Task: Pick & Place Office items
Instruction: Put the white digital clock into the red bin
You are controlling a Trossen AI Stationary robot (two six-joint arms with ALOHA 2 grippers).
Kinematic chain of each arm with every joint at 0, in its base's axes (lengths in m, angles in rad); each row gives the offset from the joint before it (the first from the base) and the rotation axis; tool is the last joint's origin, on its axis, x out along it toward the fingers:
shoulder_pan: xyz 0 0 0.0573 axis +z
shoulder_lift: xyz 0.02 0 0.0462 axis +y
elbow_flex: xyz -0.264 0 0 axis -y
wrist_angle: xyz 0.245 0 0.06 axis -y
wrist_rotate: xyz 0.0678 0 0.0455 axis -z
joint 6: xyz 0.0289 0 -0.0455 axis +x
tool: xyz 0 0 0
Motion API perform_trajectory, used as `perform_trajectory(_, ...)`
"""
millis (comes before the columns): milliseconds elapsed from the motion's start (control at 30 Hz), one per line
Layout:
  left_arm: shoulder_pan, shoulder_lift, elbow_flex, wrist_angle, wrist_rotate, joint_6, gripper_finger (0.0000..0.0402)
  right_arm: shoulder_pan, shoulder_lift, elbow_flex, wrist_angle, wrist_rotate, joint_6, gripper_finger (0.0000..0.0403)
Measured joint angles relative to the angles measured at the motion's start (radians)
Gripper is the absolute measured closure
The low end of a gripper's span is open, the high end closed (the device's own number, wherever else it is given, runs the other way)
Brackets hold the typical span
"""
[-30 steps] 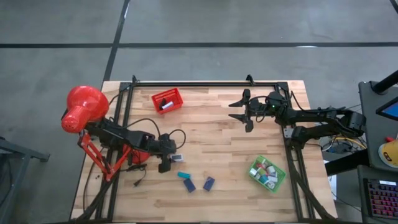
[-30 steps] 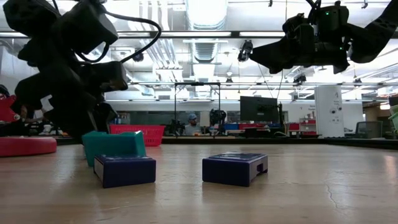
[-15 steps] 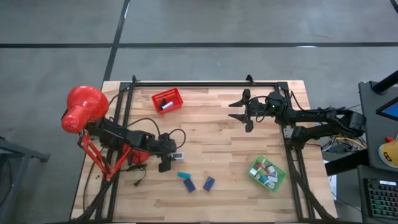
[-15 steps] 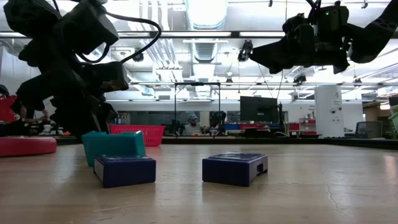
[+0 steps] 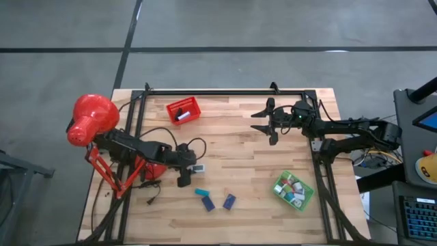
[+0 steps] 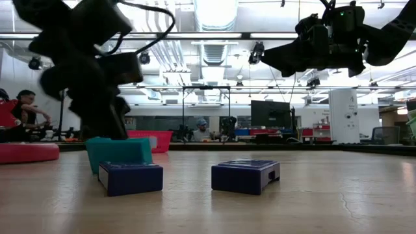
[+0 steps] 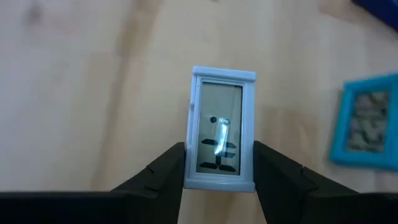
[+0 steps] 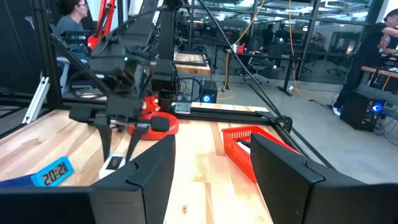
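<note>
**Left gripper clamped on small white clock block**

Wooden slatted tabletop (image 5: 232,154) seen from above, grey floor around it. High view: left gripper (image 5: 192,168) near the table's left-centre, holding a small white rectangular block with a dark display (image 5: 198,167). Just nearer the front edge lie a teal block (image 5: 201,193) and two navy blocks (image 5: 209,203) (image 5: 229,201), close together. Red plastic tray (image 5: 184,111) sits at the back left, green plastic tray (image 5: 293,190) with many small white, pink and green pieces at the front right. Big red desk lamp (image 5: 90,119) at the left edge. Right gripper (image 5: 265,124) hovers over the back centre, fingers spread apart, nothing in them.

Low view: teal block (image 6: 118,151) directly behind one navy block (image 6: 130,177), second navy block (image 6: 246,175) apart to the side. Left arm blurred above them. People seated in the room behind.

Left wrist view: both dark fingers (image 7: 163,173) press the white block (image 7: 221,129) from either side, table beneath; teal framed block (image 7: 365,121) nearby.

Right wrist view: own fingers (image 8: 151,168) stand apart and empty; far off, the left gripper (image 8: 119,138) with the white block (image 8: 114,163), a teal digital clock block (image 8: 54,170), red tray (image 8: 252,144).
</note>
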Motion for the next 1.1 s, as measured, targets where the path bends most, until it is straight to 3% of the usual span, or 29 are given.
perform_trajectory(233, 0.12, -0.025, 0.135, -0.191, -0.029, 0.018, 0.0236, 0.0, 0.0, 0.0, 0.0, 0.0, 0.0, 0.0199)
perform_trajectory(600, 0.427, -0.026, 0.27, -0.288, -0.029, 0.153, 0.0235, 0.0, 0.0, 0.0, 0.0, 0.0, 0.0, 0.0199)
perform_trajectory(1100, 0.899, -0.026, 0.297, -0.327, -0.009, 0.175, 0.0234, 0.0, 0.0, 0.0, 0.0, 0.0, 0.0, 0.0199)
